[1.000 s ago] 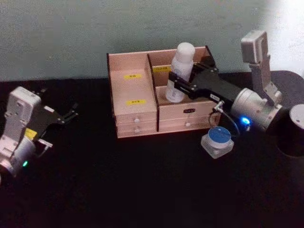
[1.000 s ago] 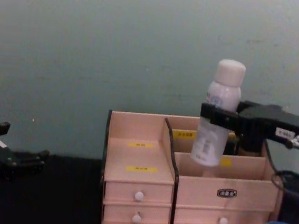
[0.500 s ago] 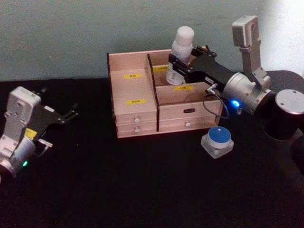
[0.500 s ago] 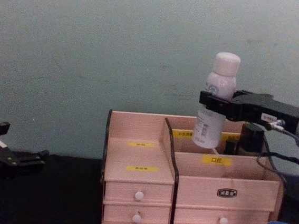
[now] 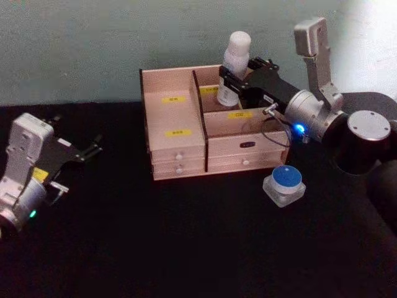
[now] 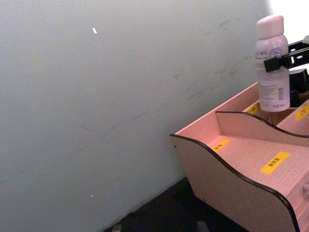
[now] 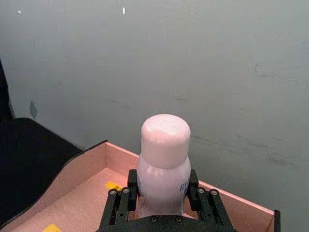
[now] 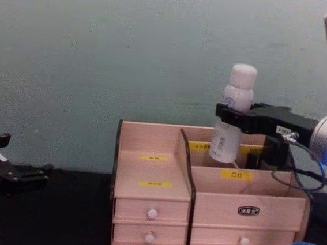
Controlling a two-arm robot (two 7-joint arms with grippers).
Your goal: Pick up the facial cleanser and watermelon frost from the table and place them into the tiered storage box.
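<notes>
Placement step: right gripper (image 5: 231, 84) pinches facial cleanser (image 5: 235, 57) mid-body, bottle base just below the claw, over rear compartment of tiered storage box (image 5: 165, 69). Lower straight, keep it upright, clear the divider, release once seated. Watermelon frost (image 5: 284, 182) sits on the table, nearer the robot than the claw. Left gripper (image 5: 88, 149) parked far left, spread.

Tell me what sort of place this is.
Probably a robot test bench: black table against a bare wall, a tiered storage box, a white bottle held by the right gripper, left gripper parked at the left.
</notes>
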